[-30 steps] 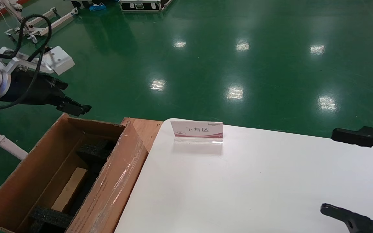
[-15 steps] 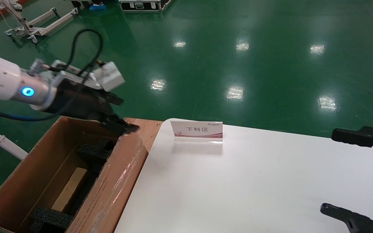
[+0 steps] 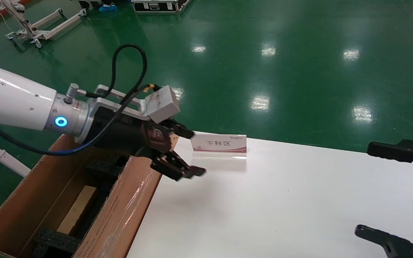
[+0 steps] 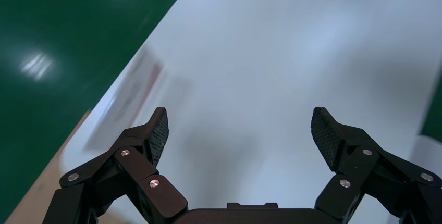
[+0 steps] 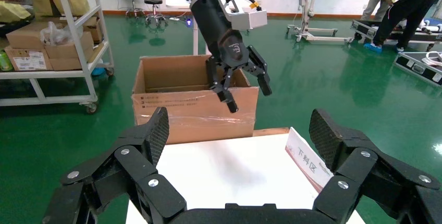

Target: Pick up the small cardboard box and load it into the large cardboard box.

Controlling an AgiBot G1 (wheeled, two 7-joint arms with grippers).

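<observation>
The large cardboard box (image 3: pixel 120 215) stands open against the left side of the white table; it also shows in the right wrist view (image 5: pixel 195 104). A flat light-brown small cardboard box (image 3: pixel 77 209) lies inside it between black foam inserts (image 3: pixel 104 166). My left gripper (image 3: pixel 195 153) is open and empty, above the table's left edge just past the large box's taped wall, close to a sign card. It also shows in the left wrist view (image 4: pixel 240 117) and the right wrist view (image 5: pixel 247 94). My right gripper (image 3: pixel 366 189) is open and empty over the table's right side.
The white table (image 3: pixel 281 200) carries only an upright sign card (image 3: pixel 219 143) near its far left edge. A wooden board (image 3: pixel 160 141) lies under the table beside the large box. Green floor lies beyond, with a shelf cart (image 5: pixel 52 41) and people far off.
My left arm has swung right, from beyond the large box's far left corner, across its far end, to over the table's left edge. The right arm has not moved.
</observation>
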